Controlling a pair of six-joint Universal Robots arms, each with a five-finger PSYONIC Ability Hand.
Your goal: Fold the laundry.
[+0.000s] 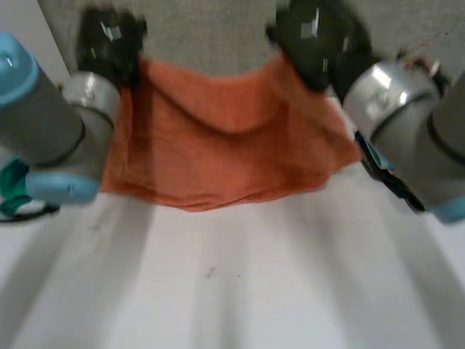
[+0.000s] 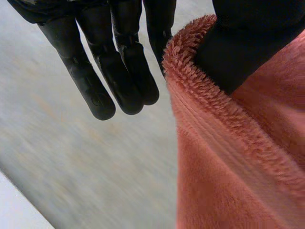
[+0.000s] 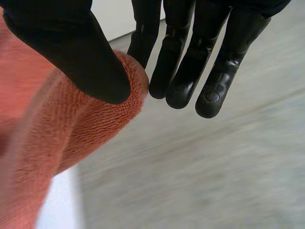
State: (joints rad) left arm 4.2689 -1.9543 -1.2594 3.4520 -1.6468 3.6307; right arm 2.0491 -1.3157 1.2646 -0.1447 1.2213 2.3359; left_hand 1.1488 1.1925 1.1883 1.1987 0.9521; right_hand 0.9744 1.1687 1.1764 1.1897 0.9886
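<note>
An orange terry towel [image 1: 225, 145] hangs between my two hands above the white table [image 1: 232, 291], its lower edge sagging just over the far part of the tabletop. My left hand [image 1: 109, 43] holds the towel's upper left corner. Beside that hand's straight fingers [image 2: 114, 71], its thumb [image 2: 248, 43] pinches the towel's [image 2: 228, 162] corner. My right hand [image 1: 312, 40] holds the upper right corner. There the thumb [image 3: 71, 52] presses the towel [image 3: 71, 143] against the nearest of the straight fingers [image 3: 190, 62]. The top edge droops in the middle.
A teal object [image 1: 11, 190] lies at the table's left edge by my left arm [image 1: 51, 123]. My right arm [image 1: 414, 123] reaches over the table's right side. A grey wall [image 1: 211, 33] lies beyond the table.
</note>
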